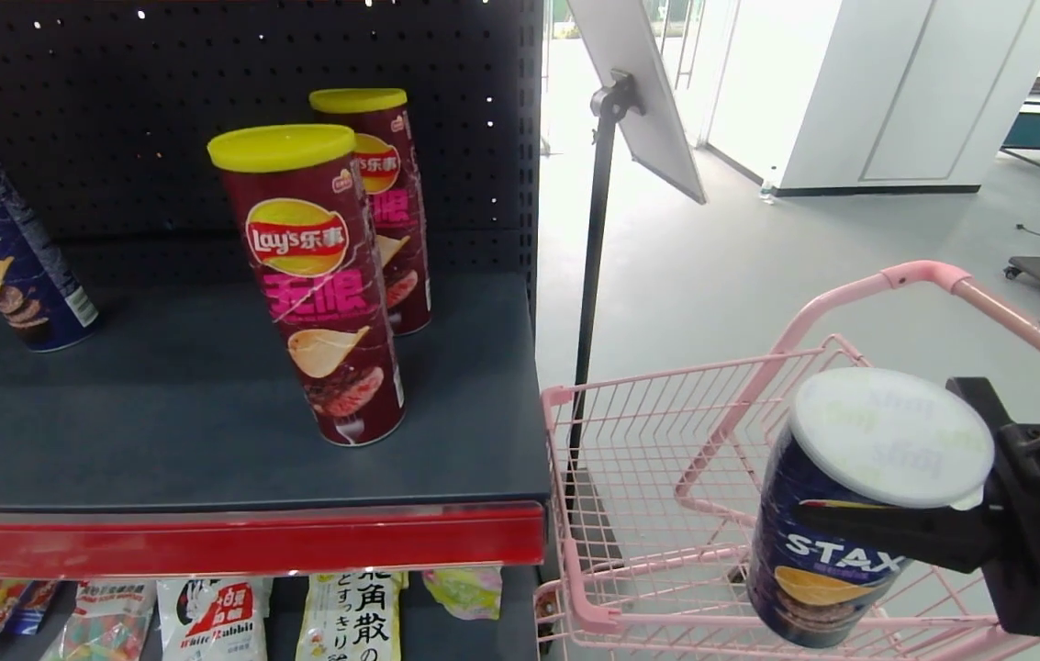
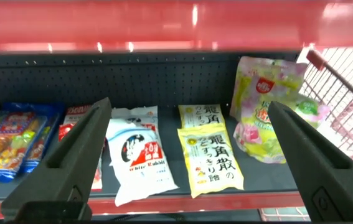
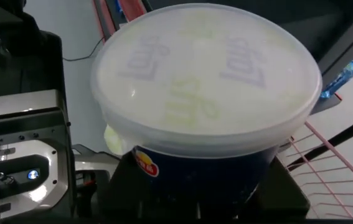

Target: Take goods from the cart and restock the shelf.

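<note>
The right tool (image 1: 859, 528) grips a tilted blue chip can (image 1: 813, 569) above the pink cart (image 1: 694, 369), at 4 o'clock from the shelf board (image 1: 207, 441). A black sign pole (image 1: 591, 275) stands between cart and board. The board holds three cans. Two are maroon, a front maroon can (image 1: 322, 285) and a rear maroon can (image 1: 391, 211) at its 1 o'clock. One shelved blue can (image 1: 5, 248) is at 9 o'clock. The left tool (image 2: 190, 109) is spread wide before the snack bags (image 2: 210, 162).
</note>
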